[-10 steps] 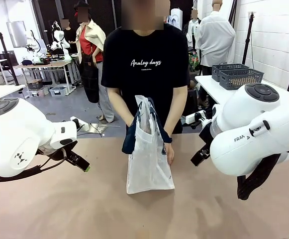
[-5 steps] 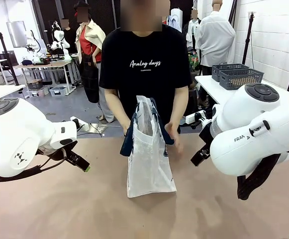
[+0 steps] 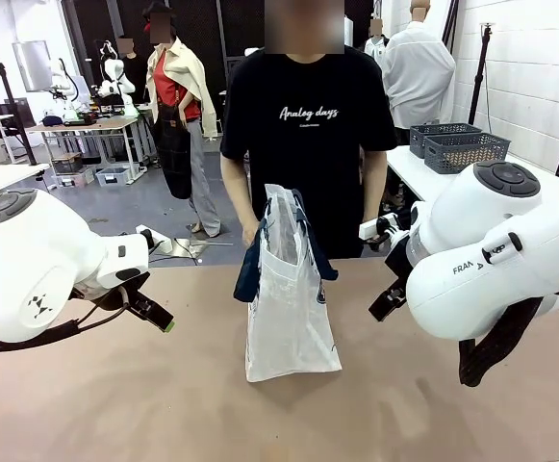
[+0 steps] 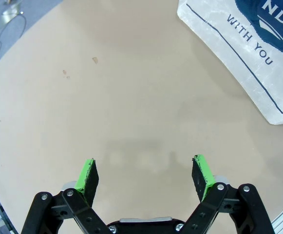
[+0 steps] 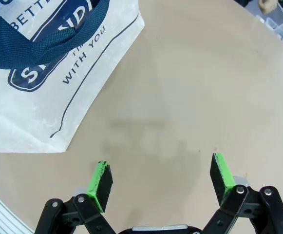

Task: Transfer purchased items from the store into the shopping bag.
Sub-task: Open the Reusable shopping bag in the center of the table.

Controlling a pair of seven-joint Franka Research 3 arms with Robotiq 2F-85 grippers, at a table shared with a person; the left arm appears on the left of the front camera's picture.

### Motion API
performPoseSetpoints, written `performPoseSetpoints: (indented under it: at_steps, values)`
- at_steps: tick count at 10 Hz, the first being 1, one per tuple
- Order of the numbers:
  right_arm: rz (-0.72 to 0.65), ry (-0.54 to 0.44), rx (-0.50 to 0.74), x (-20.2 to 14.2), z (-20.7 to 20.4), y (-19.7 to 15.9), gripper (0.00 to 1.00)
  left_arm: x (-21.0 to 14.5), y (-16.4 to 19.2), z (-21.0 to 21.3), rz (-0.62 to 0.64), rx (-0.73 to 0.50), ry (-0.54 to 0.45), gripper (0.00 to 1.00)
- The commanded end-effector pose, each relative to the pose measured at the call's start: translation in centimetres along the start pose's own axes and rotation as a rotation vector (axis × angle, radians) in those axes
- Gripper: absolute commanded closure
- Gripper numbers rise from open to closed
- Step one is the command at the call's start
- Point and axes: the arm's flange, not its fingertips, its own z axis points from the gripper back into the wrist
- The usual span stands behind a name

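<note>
Two empty hands hang with jaws spread over the tan desk [image 3: 115, 404], the left hand [image 4: 146, 168] and right hand [image 5: 160, 173] flanking the upright translucent plastic shopping bag with navy strap handles [image 3: 289, 318] between them, mouth upward, seemingly nearer the right.

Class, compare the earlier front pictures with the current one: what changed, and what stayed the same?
The person let go of the shopping bag and shifted toward the robot's right. The bag stays upright on the table; the left pincer and right pincer stay open, unmoved.
</note>
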Motion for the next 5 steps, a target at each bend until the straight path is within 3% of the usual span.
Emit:
performPoseSetpoints:
  at_steps: [1, 5]
  values:
    - [0.011, 0.004, 0.066, -0.2, 0.2, 0.1, 0.00, 0.0, -0.1, 0.0, -0.003, 0.000, 0.007, 0.00]
    - [0.014, 0.008, 0.164, 0.1, 0.7, 0.3, 0.00, 0.7, -0.9, 1.3, -0.033, -0.088, 0.029, 0.00]
